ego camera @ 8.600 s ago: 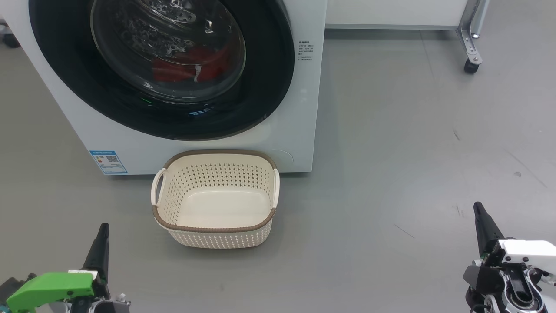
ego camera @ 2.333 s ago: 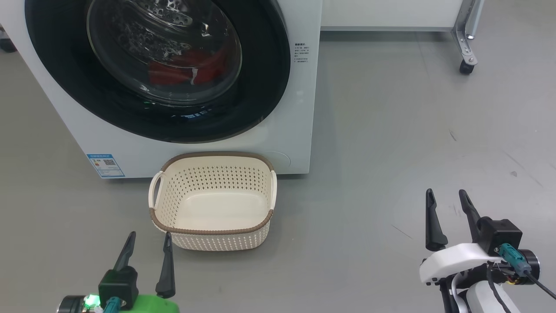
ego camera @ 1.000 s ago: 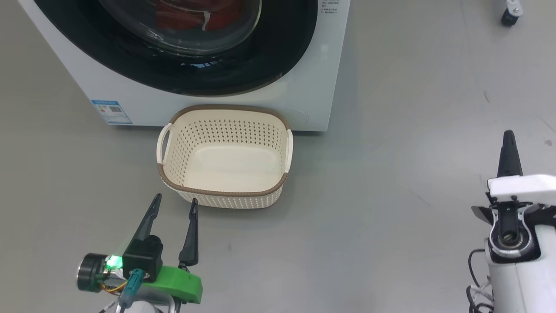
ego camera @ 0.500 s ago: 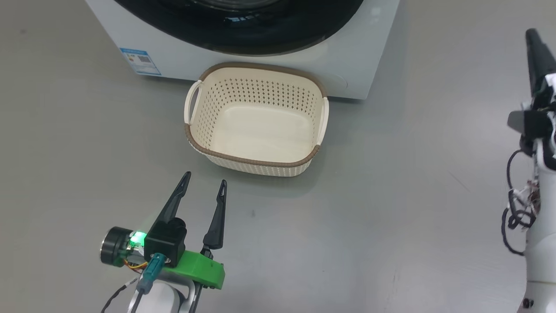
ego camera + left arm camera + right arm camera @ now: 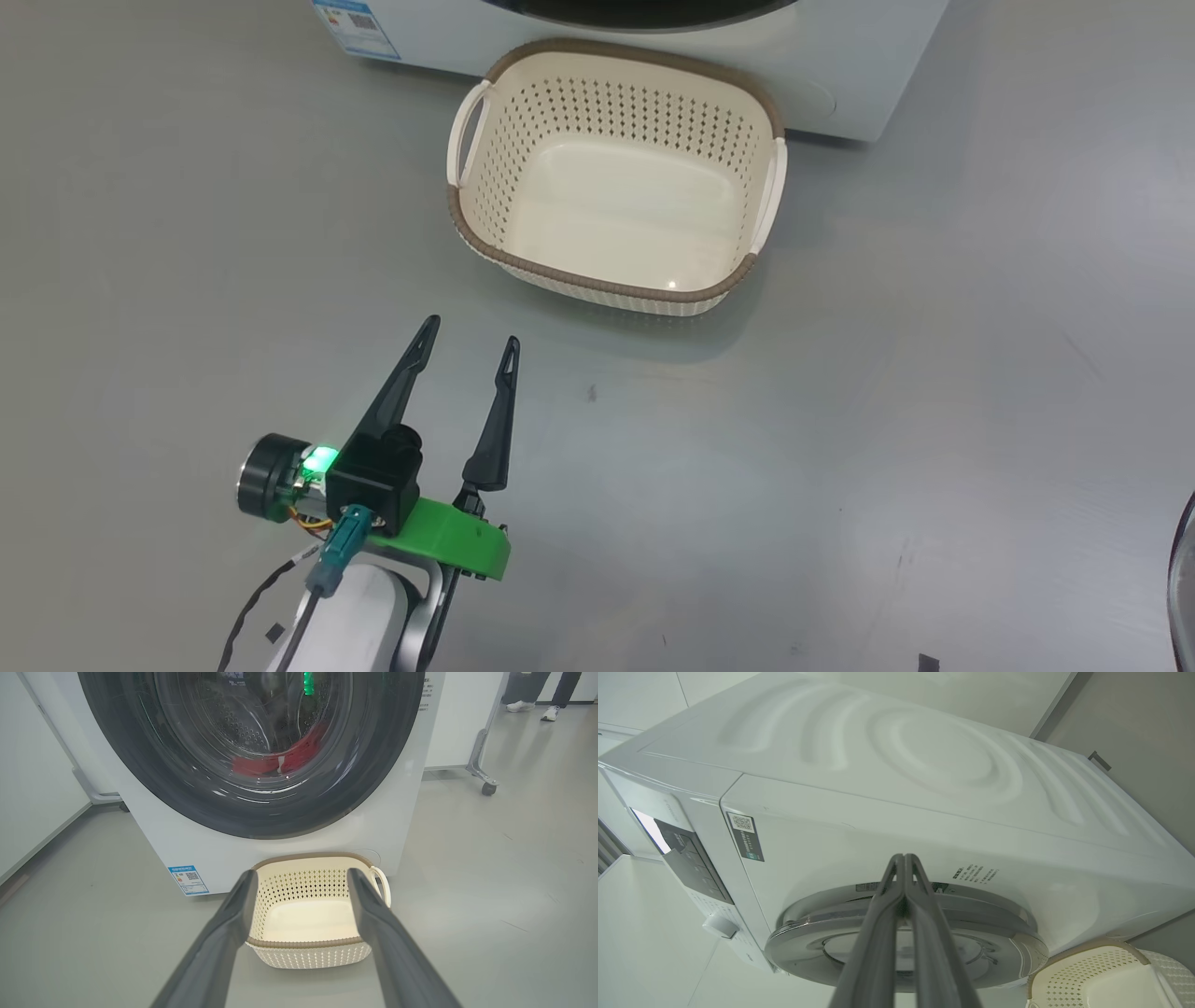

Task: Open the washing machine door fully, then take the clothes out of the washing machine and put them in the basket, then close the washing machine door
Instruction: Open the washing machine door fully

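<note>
Head view: the basket sits empty on the grey floor, its far side close against the foot of the washing machine. A blue label sticker is on the machine front, up and left of the basket. The left gripper hovers over the floor on the near side of the basket, off its left corner. Its jaws are apart with nothing between them, fingers aimed roughly at the basket. A green bracket sits behind the fingers.

Left wrist view: the left gripper has its jaws wide apart, the two fingers framing the basket without touching it. The washing machine stands right behind the basket. The washing machine door is shut flat on its front, above the basket. The clothes, red, lie in the drum behind the glass, above the basket. The sticker is just left of the basket. A caster on a metal frame is well right of the basket, and a person's shoes are farther off.

Right wrist view: the right gripper has its jaws pressed together and is holding nothing. It points at the washing machine front above the door, which is seen edge-on and closed. A corner of the basket shows beside the door rim. The control panel and a white knob are across the door from the basket.
</note>
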